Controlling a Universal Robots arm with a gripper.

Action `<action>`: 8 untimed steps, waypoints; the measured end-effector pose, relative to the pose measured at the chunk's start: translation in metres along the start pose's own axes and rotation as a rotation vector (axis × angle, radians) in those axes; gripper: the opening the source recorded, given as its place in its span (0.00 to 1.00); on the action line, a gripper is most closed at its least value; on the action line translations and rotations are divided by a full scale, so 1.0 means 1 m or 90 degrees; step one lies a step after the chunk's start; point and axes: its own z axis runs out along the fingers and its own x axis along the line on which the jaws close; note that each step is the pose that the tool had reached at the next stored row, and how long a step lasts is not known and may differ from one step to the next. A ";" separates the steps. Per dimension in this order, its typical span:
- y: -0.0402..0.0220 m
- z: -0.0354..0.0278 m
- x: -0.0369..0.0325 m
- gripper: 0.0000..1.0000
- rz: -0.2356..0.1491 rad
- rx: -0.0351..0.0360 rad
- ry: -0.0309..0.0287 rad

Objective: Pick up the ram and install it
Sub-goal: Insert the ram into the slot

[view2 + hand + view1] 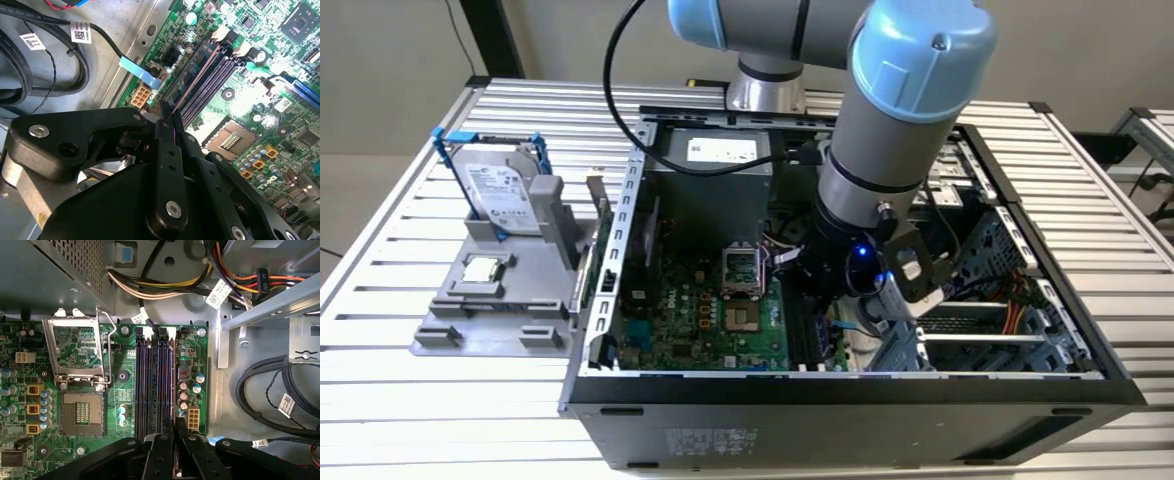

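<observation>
- Blue-green ram (196,82), seen edge-on, stands pinched between the black gripper's (167,120) fingers, clenched partway along its length.
- Its far end reaches along the outermost dark slots (155,385) on the green motherboard (75,365), beside the open processor socket (82,412).
- Gripper (861,275) hangs inside the computer case (854,400).

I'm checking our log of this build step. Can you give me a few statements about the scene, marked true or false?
1. The pincer is over the memory slots inside the case. True.
2. The hard drive sits inside the case. False: it stands in the grey holder outside it.
3. The processor socket is empty. True.
4. The pincer is open and holds nothing. False: it is shut on the ram.
</observation>
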 end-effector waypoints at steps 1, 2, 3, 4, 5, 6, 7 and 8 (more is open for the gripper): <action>0.0000 0.0000 0.0001 0.00 0.000 0.0000 0.0000; 0.0000 0.0000 0.0001 0.00 0.000 0.0001 0.0000; 0.0000 0.0004 0.0001 0.00 0.000 0.0000 0.0001; 0.0000 0.0009 0.0001 0.00 0.000 -0.0001 0.0002; 0.0000 0.0015 0.0001 0.00 0.000 0.0001 0.0003; -0.0001 0.0022 0.0002 0.00 0.000 0.0003 0.0004; -0.0001 0.0024 0.0002 0.00 0.000 0.0004 0.0005; -0.0001 0.0024 0.0002 0.00 0.000 0.0005 0.0005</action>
